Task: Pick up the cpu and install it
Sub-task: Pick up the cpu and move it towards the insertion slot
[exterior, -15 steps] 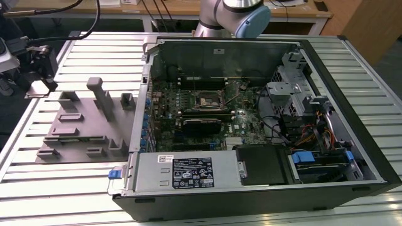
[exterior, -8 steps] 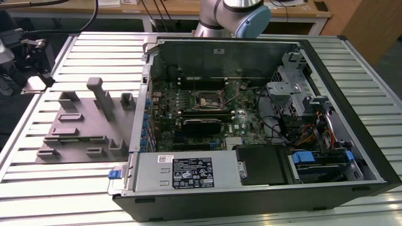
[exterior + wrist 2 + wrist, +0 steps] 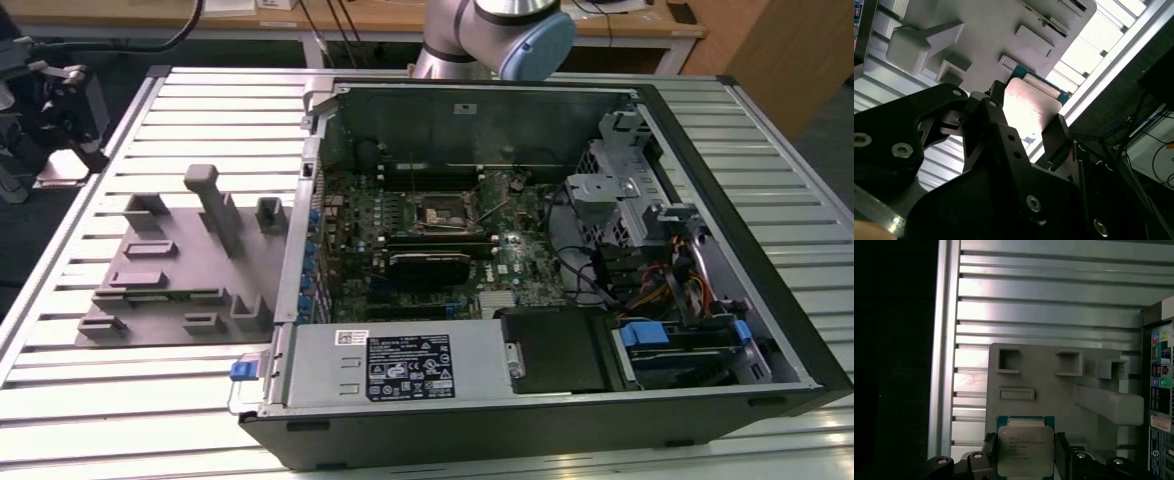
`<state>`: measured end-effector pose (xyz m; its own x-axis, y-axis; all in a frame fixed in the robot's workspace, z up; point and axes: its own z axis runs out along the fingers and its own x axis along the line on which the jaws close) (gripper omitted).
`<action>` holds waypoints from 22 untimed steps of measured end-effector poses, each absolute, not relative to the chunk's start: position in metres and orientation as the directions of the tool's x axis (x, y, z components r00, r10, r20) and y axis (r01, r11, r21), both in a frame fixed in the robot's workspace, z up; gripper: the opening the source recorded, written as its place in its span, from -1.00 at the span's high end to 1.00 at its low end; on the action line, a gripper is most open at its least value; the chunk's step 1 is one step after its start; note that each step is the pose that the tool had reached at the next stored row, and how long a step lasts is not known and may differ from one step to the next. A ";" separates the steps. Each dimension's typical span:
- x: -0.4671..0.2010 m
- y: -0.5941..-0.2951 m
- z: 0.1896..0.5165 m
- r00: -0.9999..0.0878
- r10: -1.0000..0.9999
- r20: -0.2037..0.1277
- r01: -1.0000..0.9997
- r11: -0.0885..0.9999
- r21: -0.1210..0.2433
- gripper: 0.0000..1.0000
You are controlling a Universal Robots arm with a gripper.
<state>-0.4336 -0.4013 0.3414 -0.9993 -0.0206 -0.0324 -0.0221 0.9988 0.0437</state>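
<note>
The cpu point(image 3: 1021, 442) is a small square chip with a shiny silver top and a green rim. It sits between the two black fingers point(image 3: 990, 450) of my gripper point(image 3: 1024, 455), which is shut on its opposite edges. In the second wrist view the cpu point(image 3: 1029, 105) catches bright light between the same fingers point(image 3: 1056, 137) of the gripper point(image 3: 1024, 127). It hangs well above the grey tray point(image 3: 1054, 385), near the tray's edge. The motherboard socket point(image 3: 438, 213), with its metal frame, lies inside the open computer case point(image 3: 534, 250).
The grey tray point(image 3: 174, 270) with raised blocks and pockets lies on the slatted metal table point(image 3: 200, 110), on the exterior view's left of the case. A black finned block point(image 3: 427, 268) sits beside the socket. Cables and drive bays point(image 3: 641, 250) fill the case's other side. The arm's base point(image 3: 494, 35) stands behind the case.
</note>
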 end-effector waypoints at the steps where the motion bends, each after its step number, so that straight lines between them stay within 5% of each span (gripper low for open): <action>1: -0.434 -0.401 0.343 -0.999 -0.021 -0.032 -0.022 0.999 0.044 -0.08; 22: -0.434 -0.401 0.377 -0.999 -0.021 -0.034 -0.022 0.999 0.044 -0.08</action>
